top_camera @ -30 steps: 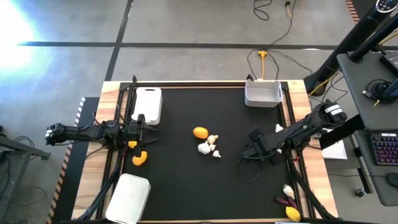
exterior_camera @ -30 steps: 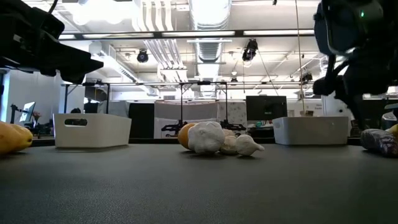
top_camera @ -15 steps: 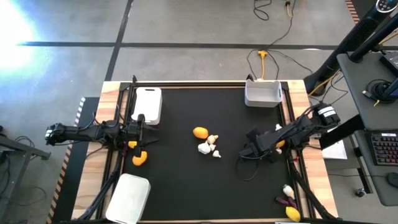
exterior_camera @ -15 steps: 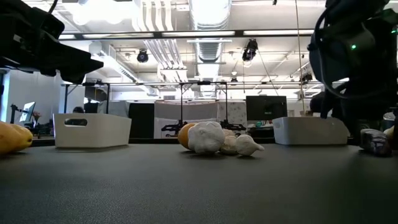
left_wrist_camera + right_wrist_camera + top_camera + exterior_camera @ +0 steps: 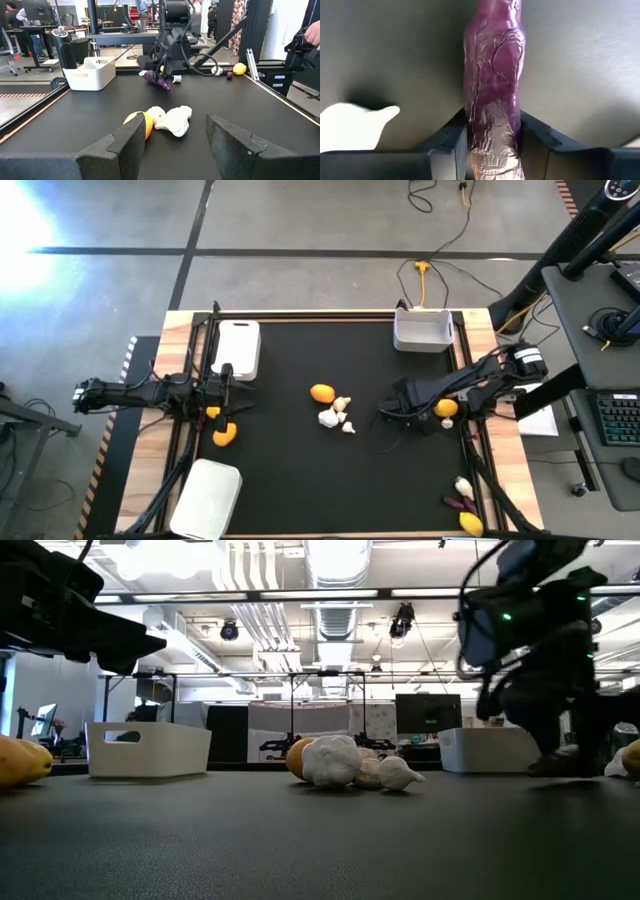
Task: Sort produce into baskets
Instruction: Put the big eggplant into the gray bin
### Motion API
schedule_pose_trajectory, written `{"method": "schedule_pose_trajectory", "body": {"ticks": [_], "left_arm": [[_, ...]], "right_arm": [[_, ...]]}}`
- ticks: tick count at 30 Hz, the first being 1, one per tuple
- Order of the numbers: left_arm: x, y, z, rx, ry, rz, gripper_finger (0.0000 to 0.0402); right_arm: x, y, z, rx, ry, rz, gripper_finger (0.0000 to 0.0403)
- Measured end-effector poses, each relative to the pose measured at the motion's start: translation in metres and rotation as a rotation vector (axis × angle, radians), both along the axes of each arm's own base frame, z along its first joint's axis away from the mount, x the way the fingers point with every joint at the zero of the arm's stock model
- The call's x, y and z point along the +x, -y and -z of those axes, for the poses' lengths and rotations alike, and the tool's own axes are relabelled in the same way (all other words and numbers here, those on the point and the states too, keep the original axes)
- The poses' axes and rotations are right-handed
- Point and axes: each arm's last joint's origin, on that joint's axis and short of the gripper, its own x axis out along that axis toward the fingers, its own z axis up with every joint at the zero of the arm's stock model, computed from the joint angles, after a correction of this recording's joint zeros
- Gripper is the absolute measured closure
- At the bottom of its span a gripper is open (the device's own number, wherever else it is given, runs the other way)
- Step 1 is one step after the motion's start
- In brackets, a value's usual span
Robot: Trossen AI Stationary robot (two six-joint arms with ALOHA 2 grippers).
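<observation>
The right hand [image 5: 492, 145] has its two dark fingers pressed against the sides of a slim, wrinkled dark purple piece of produce [image 5: 492, 85], gripping it low over the black bench [image 5: 290, 470]. A second ago this hand sat nearer the bench's right edge with its fingers wider apart; it has since moved inward toward the middle and closed on the purple piece.

A round yellow-orange fruit [image 5: 446, 408] now shows just beside the right arm. At the bench's centre, another orange fruit [image 5: 322, 392] touches a cluster of whitish lumpy pieces [image 5: 335, 416], unmoved.

The left hand [image 5: 175, 145] has not shifted, hanging at the left side, partly open and empty. The white rectangular plastic bins [image 5: 422, 330] are unchanged.
</observation>
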Motion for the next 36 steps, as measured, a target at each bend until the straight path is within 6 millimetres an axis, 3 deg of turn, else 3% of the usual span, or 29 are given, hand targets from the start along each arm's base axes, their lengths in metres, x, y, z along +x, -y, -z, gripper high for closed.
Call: {"method": "schedule_pose_trajectory", "body": {"ticks": [5,9,14,18,23,26,31,36], "left_arm": [[0.000,0.000,0.000,0.000,0.000,0.000,0.0212],[0.000,0.000,0.000,0.000,0.000,0.000,0.0212],[0.000,0.000,0.000,0.000,0.000,0.000,0.0212],[0.000,0.000,0.000,0.000,0.000,0.000,0.0212],[0.000,0.000,0.000,0.000,0.000,0.000,0.0212],[0.000,0.000,0.000,0.000,0.000,0.000,0.0212],[0.000,0.000,0.000,0.000,0.000,0.000,0.0212],[0.000,0.000,0.000,0.000,-0.001,0.000,0.0212]], "right_arm": [[0.018,0.015,-0.025,-0.021,0.064,0.049,0.0276],[0.033,0.039,-0.055,-0.140,0.120,0.102,0.0272],[0.038,0.089,-0.092,-0.305,0.182,0.259,0.0280],[0.025,0.135,-0.109,-0.337,0.230,0.472,0.0277],[-0.010,0.190,-0.115,-0.384,0.265,0.794,0.0276],[-0.028,0.213,-0.112,-0.337,0.266,0.892,0.0279],[-0.039,0.238,-0.101,-0.277,0.304,0.985,0.0279],[-0.037,0.251,-0.089,-0.266,0.298,0.982,0.0278]]}}
